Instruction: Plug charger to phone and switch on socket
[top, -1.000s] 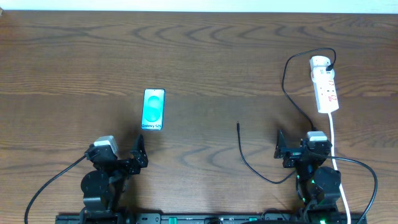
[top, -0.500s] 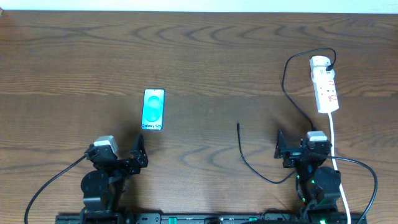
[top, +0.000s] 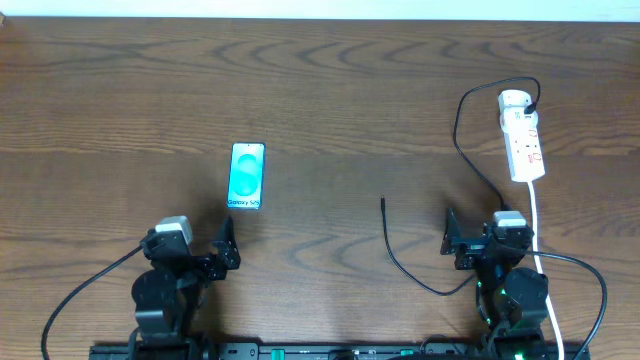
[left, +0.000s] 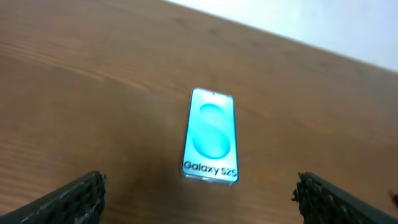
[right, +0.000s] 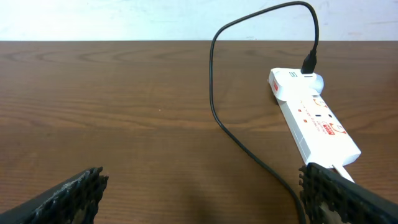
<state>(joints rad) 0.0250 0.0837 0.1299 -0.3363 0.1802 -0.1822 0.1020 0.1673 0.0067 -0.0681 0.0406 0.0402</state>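
Here, the phone (top: 247, 176) lies flat and face up on the left half of the table (top: 320, 90), about midway between the far and near edges. Its teal screen is lit and its white "Galaxy S25" band sits at the end facing the near edge. The left end effector (top: 195, 250) sits just nearer the front edge than the phone and apart from it. In the left wrist view its two dark fingers (left: 81, 196) stand spread wide at the lower corners with nothing between them, and the phone (left: 211, 135) is ahead of the gap. The socket (top: 523, 138) lies toward the far right corner, lengthwise toward the near edge with its round end farthest away. Its white cord (top: 538, 225) leads off toward the right arm. The charger (top: 400, 262) is plugged into that round end. It loops out to the left, runs down toward the near edge, passes by the right arm, and ends with its small black connector tip (top: 383, 201) lying loose near the middle of the table, well apart from the phone. The right end effector (top: 480, 240) is near the front edge, short of the socket and touching neither it nor the cable. Its fingers (right: 74, 193) are likewise spread wide and empty.
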